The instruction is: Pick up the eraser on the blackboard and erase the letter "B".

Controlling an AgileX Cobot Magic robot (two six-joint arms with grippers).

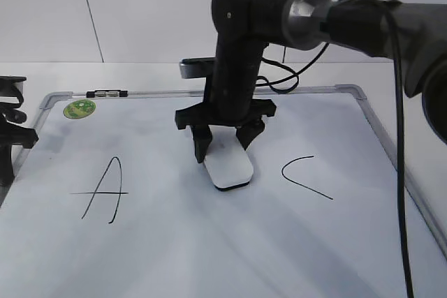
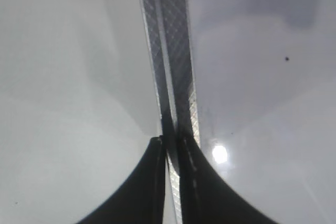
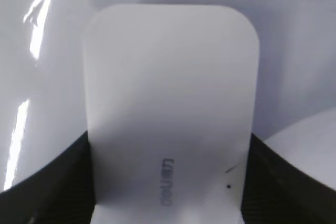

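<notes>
While the right gripper (image 1: 223, 146) clamps its jaws across the eraser (image 1: 228, 166) mid-blackboard (image 1: 209, 242), long axis running near-to-far between A (image 1: 103, 188) and C (image 1: 304, 175), no B shows; left jaws sit closed.

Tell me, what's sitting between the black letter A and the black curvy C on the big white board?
The white oblong plastic eraser lies there, clasped by the right gripper; no B shows. The exterior view shows it.

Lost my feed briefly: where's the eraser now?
Exterior view: the eraser sits mid-board between the right claw fingers, with the A left and C right.
</notes>
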